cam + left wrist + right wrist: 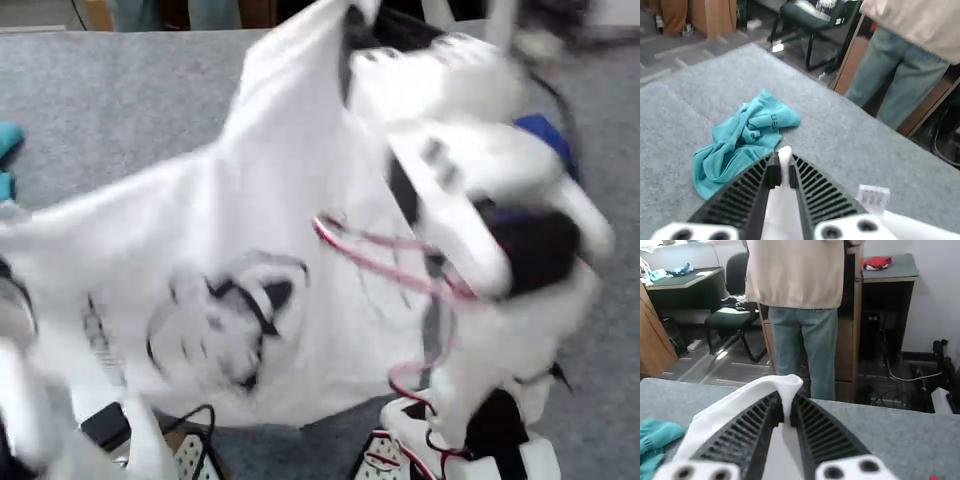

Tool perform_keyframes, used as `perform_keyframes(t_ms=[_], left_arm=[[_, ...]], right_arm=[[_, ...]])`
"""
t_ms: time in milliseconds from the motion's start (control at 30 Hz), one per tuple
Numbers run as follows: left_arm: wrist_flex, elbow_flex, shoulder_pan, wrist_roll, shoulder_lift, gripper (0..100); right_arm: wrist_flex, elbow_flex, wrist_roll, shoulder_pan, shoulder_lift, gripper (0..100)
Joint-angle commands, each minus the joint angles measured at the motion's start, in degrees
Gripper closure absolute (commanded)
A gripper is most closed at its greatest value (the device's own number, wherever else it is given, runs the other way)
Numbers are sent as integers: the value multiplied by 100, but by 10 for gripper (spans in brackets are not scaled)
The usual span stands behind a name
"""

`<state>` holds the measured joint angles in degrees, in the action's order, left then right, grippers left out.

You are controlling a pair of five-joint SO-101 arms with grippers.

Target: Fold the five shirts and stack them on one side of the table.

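A white shirt (250, 250) with a dark line-drawn print hangs spread out above the grey table (110, 90), lifted high in the high view. My left gripper (782, 162) is shut on a fold of its white fabric (785, 152). My right gripper (786, 402) is also shut on a white edge of the same shirt (785, 382). An arm (480, 190) with pink cables stands in front of the shirt at the right. A crumpled teal shirt (740, 140) lies on the table beyond the left gripper, also seen at the table's left edge (8, 150) and beside the right gripper (652, 437).
Something blue (545, 135) lies on the table behind the arm at the right. A person in jeans (800, 315) stands just past the table's far edge. An office chair (732, 315) and wooden furniture are farther back.
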<state>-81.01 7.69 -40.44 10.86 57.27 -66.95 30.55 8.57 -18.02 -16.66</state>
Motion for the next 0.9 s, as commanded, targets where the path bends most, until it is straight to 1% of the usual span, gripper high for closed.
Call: perform_keyframes(t_ms=[0,67,100,167,233,267,367,467,633,767,867], left_arm=[[2725,2149,4,-70,-9,969],[4062,2703,13,-53,-18,968],[4686,2879,66,-44,-53,970],[5802,3037,163,-70,-290,970],[6444,2914,277,-79,-642,970],[6558,2765,338,-79,-844,970],[6576,2149,514,-79,-1574,970],[6576,1631,532,-79,-2330,970],[6558,1455,470,-97,-3138,970],[6312,1622,374,-571,-3508,970],[6646,1684,347,-624,-3895,970]], right_arm=[[2629,-1710,53,132,101,985],[3754,-2299,44,123,303,985],[4141,-2431,44,123,444,985],[4484,-2396,44,123,822,985],[4536,-2070,44,141,1226,985],[4536,-1851,44,149,1420,985],[4536,-998,44,149,2035,985],[4387,-75,35,141,2738,985],[2919,1481,35,132,3732,985],[1705,2404,9,123,4251,985],[1363,2800,9,123,4620,985]])
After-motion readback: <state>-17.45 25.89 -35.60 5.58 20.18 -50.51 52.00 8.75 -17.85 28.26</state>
